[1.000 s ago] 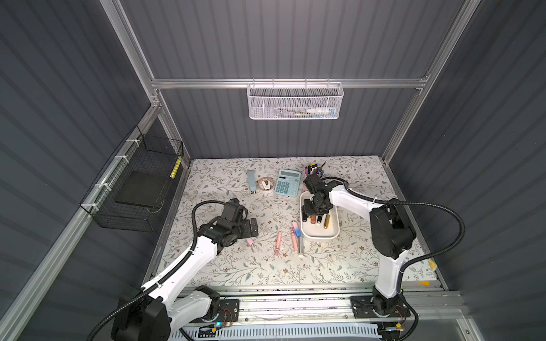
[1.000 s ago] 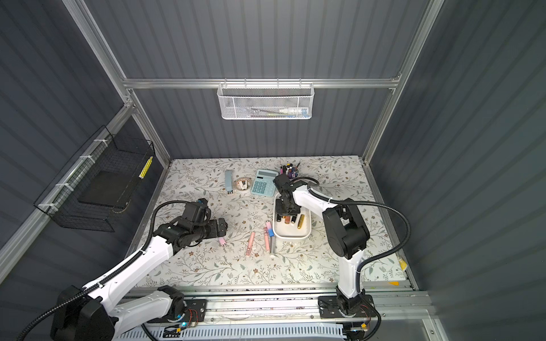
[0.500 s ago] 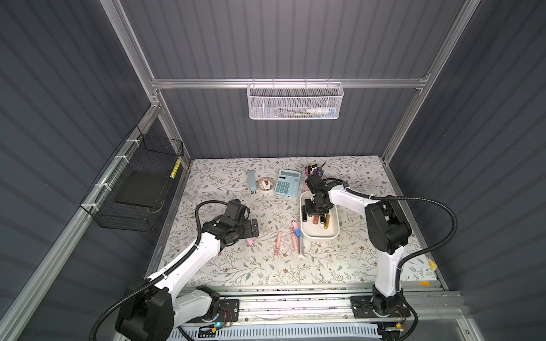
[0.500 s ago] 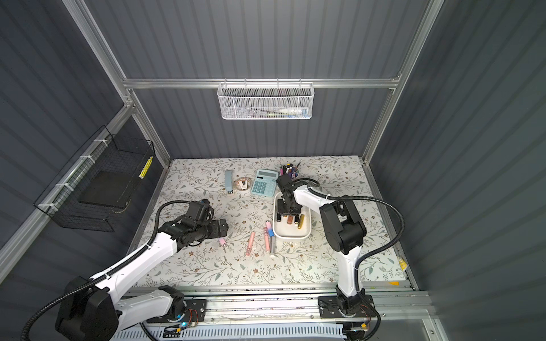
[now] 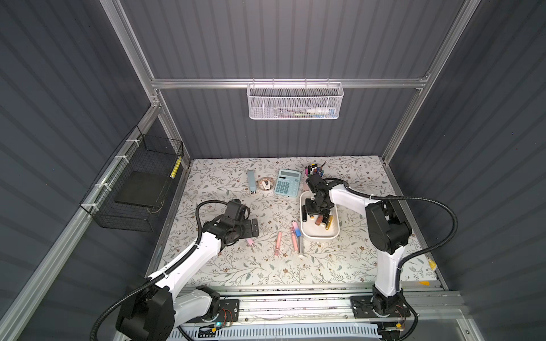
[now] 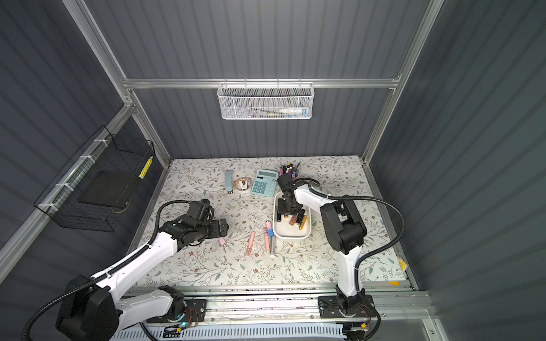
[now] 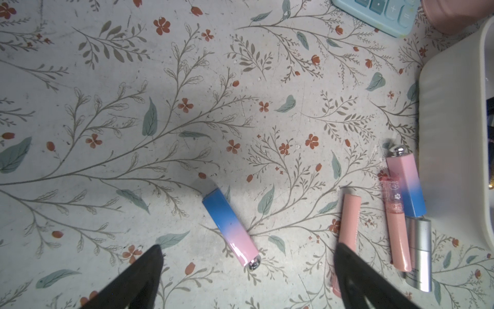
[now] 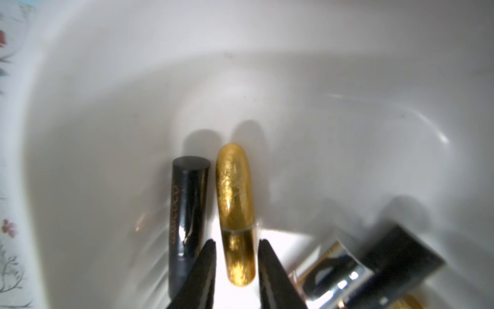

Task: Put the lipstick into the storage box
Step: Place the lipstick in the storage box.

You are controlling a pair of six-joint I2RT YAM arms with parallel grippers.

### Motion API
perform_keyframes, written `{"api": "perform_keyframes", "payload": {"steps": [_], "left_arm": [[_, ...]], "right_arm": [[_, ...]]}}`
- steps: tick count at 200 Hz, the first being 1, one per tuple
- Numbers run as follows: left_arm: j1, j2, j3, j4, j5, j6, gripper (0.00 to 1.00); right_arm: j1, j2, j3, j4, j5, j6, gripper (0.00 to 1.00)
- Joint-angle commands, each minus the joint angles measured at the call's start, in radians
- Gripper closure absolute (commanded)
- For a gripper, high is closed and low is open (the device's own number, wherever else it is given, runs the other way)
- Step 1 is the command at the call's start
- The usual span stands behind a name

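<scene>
The white storage box (image 5: 319, 236) (image 6: 291, 235) sits right of the table's centre with several lipsticks in it. My right gripper (image 8: 235, 248) (image 5: 317, 211) reaches down inside it. Its jaws stand slightly open on either side of a gold lipstick (image 8: 235, 192) that lies on the box floor beside a black one (image 8: 188, 203). My left gripper (image 7: 247, 254) (image 5: 249, 230) hangs wide open over a blue-and-pink lipstick (image 7: 230, 227) lying on the table. A second blue-and-pink lipstick (image 7: 406, 187), pink tubes (image 7: 397, 227) and a silver tube (image 7: 419, 256) lie along the box wall (image 7: 454, 133).
A light-blue calculator (image 5: 288, 183), a pink pen cup (image 5: 313, 174), a tape roll (image 5: 265, 185) and a grey-blue bar (image 5: 251, 181) stand behind the box. A white mesh basket (image 5: 295, 100) hangs on the back wall and a black wire basket (image 5: 139, 189) on the left wall.
The right gripper has shifted slightly inside the box and its jaws have eased a little apart. The left arm has hardly moved.
</scene>
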Motion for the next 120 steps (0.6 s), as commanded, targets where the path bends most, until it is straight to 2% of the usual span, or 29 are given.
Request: {"api": "perform_keyframes", "payload": {"steps": [1, 40, 120], "left_arm": [[0.007, -0.032, 0.041, -0.026, -0.008, 0.008, 0.00], [0.007, -0.075, 0.039, -0.045, 0.003, -0.004, 0.00], [0.007, -0.138, 0.031, -0.080, 0.036, -0.014, 0.00]], "right_arm": [[0.002, -0.134, -0.013, -0.039, 0.018, -0.016, 0.69], [0.059, -0.285, -0.085, -0.070, 0.028, 0.005, 0.67], [0.358, -0.384, -0.250, -0.079, 0.148, 0.149, 0.60]]}}
